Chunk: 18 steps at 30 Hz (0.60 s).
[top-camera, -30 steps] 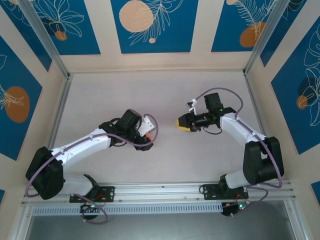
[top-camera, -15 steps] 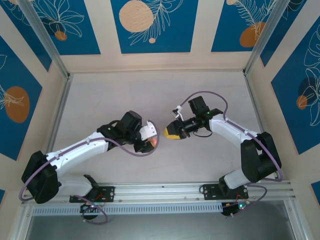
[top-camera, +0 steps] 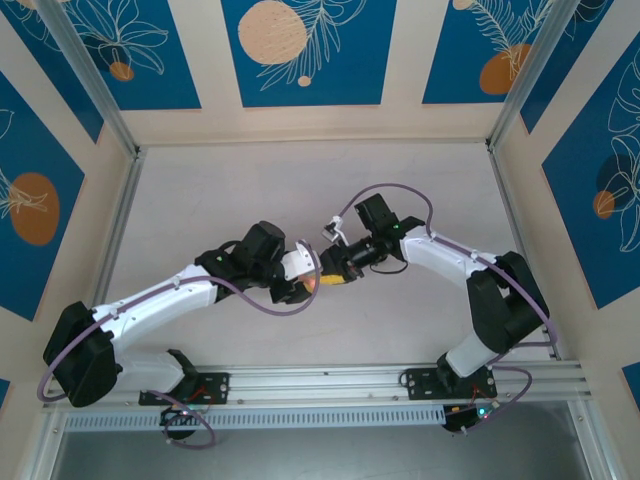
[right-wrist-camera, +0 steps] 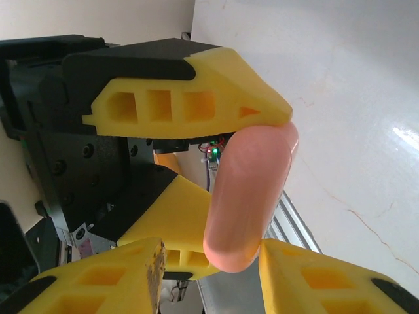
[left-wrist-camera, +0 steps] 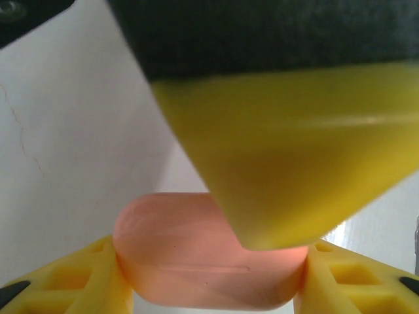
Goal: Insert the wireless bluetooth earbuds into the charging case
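A: The left gripper [top-camera: 308, 282] is clamping the salmon-pink charging case [right-wrist-camera: 249, 190], its yellow fingers [right-wrist-camera: 196, 98] pressing in one from each side. It's holding the case over the middle of the worktop [top-camera: 230, 200], right between the two arms.

B: And the right gripper [top-camera: 334, 277] is nosing in tip to tip. Its fingers [right-wrist-camera: 327, 281] are standing apart, straddling the free end of the case and not closing on it. One looks to be touching the shell, the other is showing a gap.

A: The lid is looking shut. I'm seeing the seam [left-wrist-camera: 203, 267] running as a thin line along the face turned to the left wrist camera.

B: So I'm reading this as the opening step, before any earbuds are going in. To do it well, the left should be holding only the base half, clear of that seam, so the lid is free to swing.

A: Whether it's gripping clear of the seam, I can't tell. The shell is looking smooth and rounded, so I'm expecting it to squirt out if the right is pushing along the left's fingers rather than against them.

B: Agreed. The right fingertip should be catching the lid edge at the seam and levering gently, while the left is squeezing steadily and not twisting.
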### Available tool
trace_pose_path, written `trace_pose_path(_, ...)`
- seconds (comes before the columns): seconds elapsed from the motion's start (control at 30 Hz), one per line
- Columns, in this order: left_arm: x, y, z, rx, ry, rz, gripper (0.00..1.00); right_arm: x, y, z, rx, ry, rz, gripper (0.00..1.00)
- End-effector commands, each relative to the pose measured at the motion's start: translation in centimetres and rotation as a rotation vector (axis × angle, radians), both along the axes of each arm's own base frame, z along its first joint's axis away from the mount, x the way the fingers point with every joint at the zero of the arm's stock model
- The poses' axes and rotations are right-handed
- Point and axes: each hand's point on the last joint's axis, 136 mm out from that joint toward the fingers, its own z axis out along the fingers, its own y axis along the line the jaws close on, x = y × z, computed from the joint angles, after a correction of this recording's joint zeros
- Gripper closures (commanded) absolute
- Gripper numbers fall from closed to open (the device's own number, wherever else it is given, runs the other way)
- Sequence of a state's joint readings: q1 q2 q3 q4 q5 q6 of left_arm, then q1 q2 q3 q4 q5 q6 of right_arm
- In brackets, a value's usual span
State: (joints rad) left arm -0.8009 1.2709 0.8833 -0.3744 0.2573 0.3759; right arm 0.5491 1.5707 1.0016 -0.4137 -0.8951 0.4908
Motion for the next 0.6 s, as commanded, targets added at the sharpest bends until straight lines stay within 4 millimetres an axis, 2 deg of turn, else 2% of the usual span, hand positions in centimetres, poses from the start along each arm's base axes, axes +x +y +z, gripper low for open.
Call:
trace_pose_path(0.0,-0.2,-0.5,0.9,-0.026,-0.035,-0.020,0.51,-0.3,0.8,0.9,0.031,0.018,0.034,0.57)
trace_pose_path(0.13,-0.1,-0.6,1.3,-0.032,-0.048,-0.016,0.51,-0.5,1.2,0.6,0.034,0.031,0.049,0.65)
trace_pose_path(0.33,-0.1,-0.5,1.9,-0.045,-0.062,-0.011,0.51,-0.7,1.5,0.6,0.033,0.037,0.069,0.65)
trace_pose_path(0.4,-0.1,-0.5,2.2,-0.053,-0.068,-0.007,0.51,-0.9,1.6,0.5,0.037,0.045,0.077,0.60)
trace_pose_path(0.47,0.0,-0.6,2.3,-0.058,-0.071,-0.006,0.51,-1.0,1.7,0.5,0.037,0.049,0.086,0.59)
trace_pose_path(0.5,0.0,-0.6,2.4,-0.060,-0.074,-0.005,0.51,-1.0,1.7,0.5,0.038,0.046,0.087,0.61)
trace_pose_path(0.57,0.1,-0.6,2.4,-0.061,-0.077,-0.003,0.50,-1.0,1.7,0.6,0.038,0.036,0.087,0.71)
